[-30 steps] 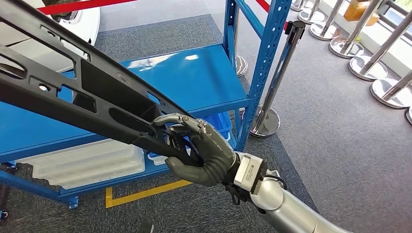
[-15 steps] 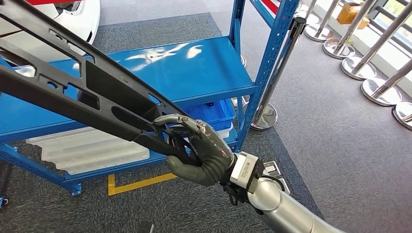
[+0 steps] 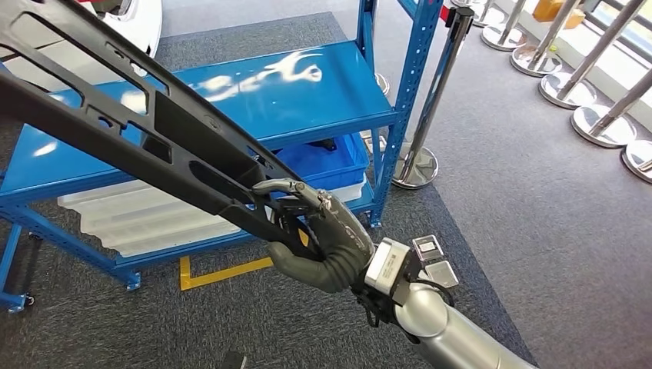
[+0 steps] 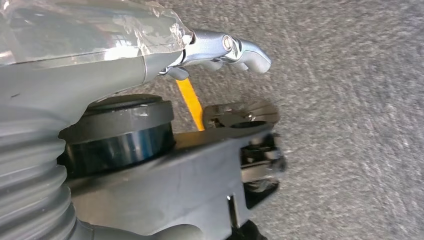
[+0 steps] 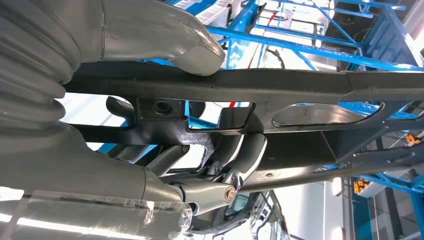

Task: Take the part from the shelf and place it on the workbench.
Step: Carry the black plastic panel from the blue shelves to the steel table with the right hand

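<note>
1. In the left wrist view, the left hand (image 4: pixel 150 165) was away from the long black plastic frame part (image 4: pixel 200 185), beside a dark piece of the robot's own body, with grey carpet floor (image 4: pixel 350 100) and a yellow floor line (image 4: pixel 190 100) behind it.
2. The part (image 3: pixel 154 138) ran from the upper left of the head view down to the right hand (image 3: pixel 319 238), raised clear above the blue metal shelf (image 3: pixel 307 92).
3. Over the last second the shelf, its white ribbed tray (image 3: pixel 146 219) and the steel barrier posts (image 3: pixel 419 165) slid across the head view together, so the camera had turned; the part kept its place against the hand.
4. The right hand (image 5: pixel 125 115) was clenched around the part's (image 5: pixel 280 85) end, thumb on one side and fingers hooked through an opening.
5. Judged from this, the pick was done and the carry begun; the surface for the drop was not yet visible.
</note>
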Robot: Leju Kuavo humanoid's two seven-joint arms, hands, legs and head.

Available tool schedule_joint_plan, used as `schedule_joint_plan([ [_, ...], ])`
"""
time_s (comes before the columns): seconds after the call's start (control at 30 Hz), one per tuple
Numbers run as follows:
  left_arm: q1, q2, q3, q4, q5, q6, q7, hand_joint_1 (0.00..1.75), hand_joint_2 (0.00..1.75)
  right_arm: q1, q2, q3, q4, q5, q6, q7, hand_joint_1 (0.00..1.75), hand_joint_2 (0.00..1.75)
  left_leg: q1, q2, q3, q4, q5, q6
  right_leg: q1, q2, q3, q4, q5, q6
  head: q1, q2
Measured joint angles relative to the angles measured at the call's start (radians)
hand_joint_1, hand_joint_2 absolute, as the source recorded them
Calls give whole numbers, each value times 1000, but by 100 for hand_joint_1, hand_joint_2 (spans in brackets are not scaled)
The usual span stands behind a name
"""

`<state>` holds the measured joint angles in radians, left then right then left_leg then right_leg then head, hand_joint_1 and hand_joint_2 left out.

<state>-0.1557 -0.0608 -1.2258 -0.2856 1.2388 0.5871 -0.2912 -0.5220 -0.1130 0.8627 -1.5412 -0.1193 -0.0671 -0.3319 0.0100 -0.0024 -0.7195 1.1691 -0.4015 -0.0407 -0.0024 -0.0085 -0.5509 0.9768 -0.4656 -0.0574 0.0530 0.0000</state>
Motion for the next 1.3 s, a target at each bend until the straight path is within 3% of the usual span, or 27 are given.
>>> schedule_joint_plan([
  [0.03, 0, 0, 0, 1, 1, 0, -1, 0, 175, 2, 0, 0, 0, 2, 0, 3, 175, 175, 4, 0, -9, 64, -35, -6, -1, -1, -15, 3, 10, 0, -5, 0],
  [0.07, 1, 1, 0, 2, 2, 0, -3, 0, 175, 5, 0, 0, 0, 4, 0, 6, 175, 175, 9, 0, -9, 111, -46, -13, -2, -2, -31, 8, 20, 2, -10, 0],
  [0.1, 1, 1, 0, 3, 4, 0, -5, 0, 175, 7, 0, 0, 0, 5, 0, 9, 175, 175, 13, 0, 5, 129, -32, -18, -4, -3, -48, 14, 29, 6, -14, 0],
  [0.17, 1, 1, 0, 4, 6, 0, -9, 0, 175, 10, 0, 0, 0, 8, 0, 13, 175, 175, 22, 0, 75, 69, 21, -31, -11, -4, -85, 32, 44, 18, -24, 0],
  [0.2, 1, 1, 0, 4, 6, 0, -12, 0, 175, 10, 0, 0, -2, 9, 0, 15, 175, 175, 25, -1, 123, 4, 24, -37, -11, -3, -102, 42, 50, 25, -32, 0],
  [0.27, 2, 1, 0, 5, 6, 0, -17, 0, 175, 10, 1, 0, -7, 12, 1, 20, 175, 175, 25, -8, 185, -99, 3, -31, -9, -1, -125, 60, 62, 40, -43, 0],
  [0.3, 2, 1, 0, 5, 6, 0, -18, 0, 175, 10, 2, 0, -9, 14, 1, 22, 175, 175, 22, -11, 193, -120, -9, -22, -8, 1, -131, 63, 71, 47, -45, 0],
  [0.37, 5, 1, 0, 6, 4, -2, -21, 0, 175, 10, 3, 0, -12, 18, 1, 26, 175, 175, 20, -11, 180, -121, 2, 0, -10, 4, -137, 65, 81, 59, -39, 0],
  [0.4, 5, 2, 0, 6, 2, -5, -22, 0, 175, 11, 2, 0, -13, 20, 1, 28, 175, 175, 19, -9, 171, -120, 11, 10, -12, 5, -144, 75, 67, 65, -36, 0],
  [0.43, 6, 2, 0, 6, 0, -9, -23, 0, 175, 12, 2, 0, -13, 22, 1, 31, 175, 175, 20, -6, 160, -121, 21, 21, -14, 6, -153, 102, 33, 68, -31, 0],
  [0.53, 10, 3, 0, 8, -4, -15, -26, 0, 175, 13, 2, 1, -15, 25, 0, 35, 175, 175, 13, -1, 120, -121, 55, 39, -13, 6, -194, 280, -112, 71, -12, 0],
  [0.57, 12, 3, 0, 8, -5, -16, -27, 0, 175, 14, 2, 1, -15, 25, 0, 35, 175, 175, 9, -1, 105, -121, 67, 41, -12, 6, -199, 333, -130, 69, -7, 0],
  [0.6, 13, 3, 0, 9, -5, -16, -29, 0, 175, 15, 2, 1, -15, 25, -1, 36, 175, 175, 4, 0, 90, -120, 79, 43, -10, 6, -191, 360, -125, 65, -2, 0],
  [0.63, 15, 3, 0, 9, -5, -17, -32, 0, 175, 16, 2, 1, -15, 27, -1, 37, 175, 175, 0, -1, 75, -120, 90, 43, -8, 6, -167, 354, -103, 59, 2, 0],
  [0.7, 17, 3, 0, 10, -4, -17, -40, 0, 175, 16, 3, 1, -19, 33, -3, 39, 175, 175, -7, -2, 50, -119, 111, 43, 0, 7, -75, 247, -63, 37, 8, 0],
  [0.77, 19, 2, 1, 11, -4, -17, -44, 0, 175, 15, 4, 1, -25, 39, -4, 40, 175, 175, -9, -3, 39, -121, 131, 36, 10, 7, 19, 106, -76, 19, 7, 0],
  [0.83, 20, 2, 1, 12, -4, -16, -47, 0, 175, 14, 6, 1, -31, 41, -6, 41, 175, 175, -5, -3, 36, -132, 152, 25, 18, 10, 49, 42, -87, 13, 7, 0],
  [0.9, 22, 3, 1, 13, -4, -15, -50, 0, 175, 15, 8, 2, -34, 42, -7, 42, 175, 175, -3, -3, 30, -134, 153, 13, 14, 7, 39, 27, -60, 7, 10, 0],
  [0.93, 23, 3, 1, 13, -4, -14, -52, 0, 175, 16, 8, 2, -35, 42, -7, 43, 175, 175, -2, -3, 22, -116, 125, 7, 10, 4, 31, 21, -46, 2, 9, 0],
  [0.97, 24, 3, 1, 14, -4, -14, -53, 0, 175, 16, 10, 3, -35, 42, -7, 43, 175, 175, -1, -3, 10, -78, 79, 1, 6, 1, 20, 16, -32, -2, 4, 0],
  [1.03, 23, 4, 1, 15, -4, -14, -54, 0, 175, 17, 11, 3, -37, 42, -7, 43, 175, 175, 4, -2, -16, 43, -19, -10, 7, 1, -9, 17, -12, -7, -11, 0],
  [1.07, 23, 4, 1, 15, -3, -14, -54, 0, 175, 18, 12, 3, -38, 43, -8, 43, 175, 175, 7, -2, -25, 105, -36, -16, 7, 1, -24, 18, -2, -5, -18, 0],
  [1.1, 24, 5, 1, 16, -3, -14, -54, 0, 175, 20, 12, 3, -38, 48, -10, 44, 175, 175, 9, -2, -25, 149, -23, -21, 6, 0, -40, 20, 9, -4, -24, 0],
  [1.13, 24, 6, 1, 16, -2, -14, -54, 0, 175, 21, 12, 4, -39, 56, -13, 46, 175, 175, 11, -2, -13, 165, 11, -26, 5, -2, -56, 22, 20, -1, -29, 0],
  [1.2, 24, 7, 1, 18, -1, -14, -53, 0, 175, 23, 13, 4, -40, 80, -23, 53, 175, 175, 16, 9, 57, 102, 69, -35, 3, -6, -86, 33, 37, 7, -39, 0],
  [1.23, 23, 7, 1, 19, -1, -14, -53, 0, 175, 23, 14, 4, -42, 91, -27, 57, 175, 175, 14, 22, 112, 27, 60, -36, 3, -9, -98, 42, 43, 12, -47, 0],
  [1.3, 20, 8, 1, 19, -3, -15, -52, 0, 175, 24, 14, 5, -48, 105, -33, 62, 175, 175, 10, 43, 194, -101, 6, -19, 7, -17, -111, 57, 51, 24, -55, 0],
])
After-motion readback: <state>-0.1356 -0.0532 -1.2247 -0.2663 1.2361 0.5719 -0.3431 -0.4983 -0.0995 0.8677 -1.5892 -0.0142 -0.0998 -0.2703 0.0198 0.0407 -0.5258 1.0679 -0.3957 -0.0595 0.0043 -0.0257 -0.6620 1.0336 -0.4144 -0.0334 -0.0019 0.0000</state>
